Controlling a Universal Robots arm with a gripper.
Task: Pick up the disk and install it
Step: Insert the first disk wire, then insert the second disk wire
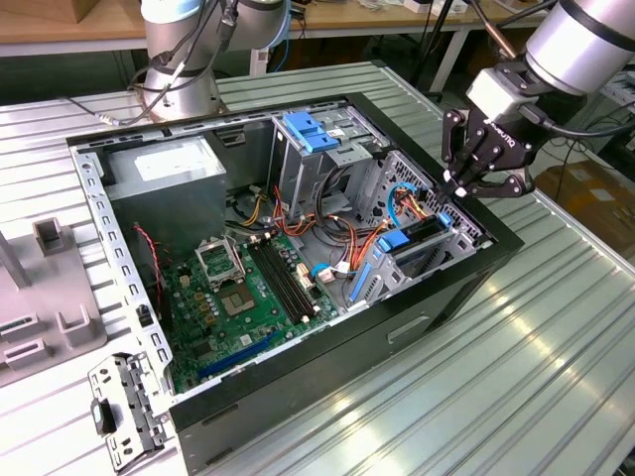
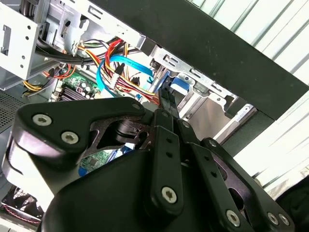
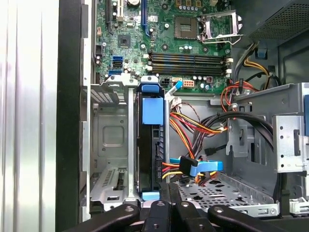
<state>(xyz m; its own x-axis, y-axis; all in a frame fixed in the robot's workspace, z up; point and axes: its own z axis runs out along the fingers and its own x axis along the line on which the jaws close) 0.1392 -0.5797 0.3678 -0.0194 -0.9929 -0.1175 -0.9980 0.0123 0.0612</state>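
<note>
Ribbed metal surface (image 1: pixel 556 327) holds an open computer case (image 1: pixel 327 347). Inside, the disk (image 3: pixel 150 145) sits on edge in its bay, just below the gripper (image 1: pixel 466 183). The gripper does not grip it.

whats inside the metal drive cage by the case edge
The disk stands on edge in one slot of the drive cage, blue carrier tabs showing. The neighbouring slot looks vacant. The gripper covers the cage's near end.

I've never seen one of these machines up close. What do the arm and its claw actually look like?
The arm is a thick silver-grey tube. At its end sits a pale grey block, then a black gripper built of jointed metal links with shiny silver screw heads and white lettering. A black cable runs alongside.
</note>
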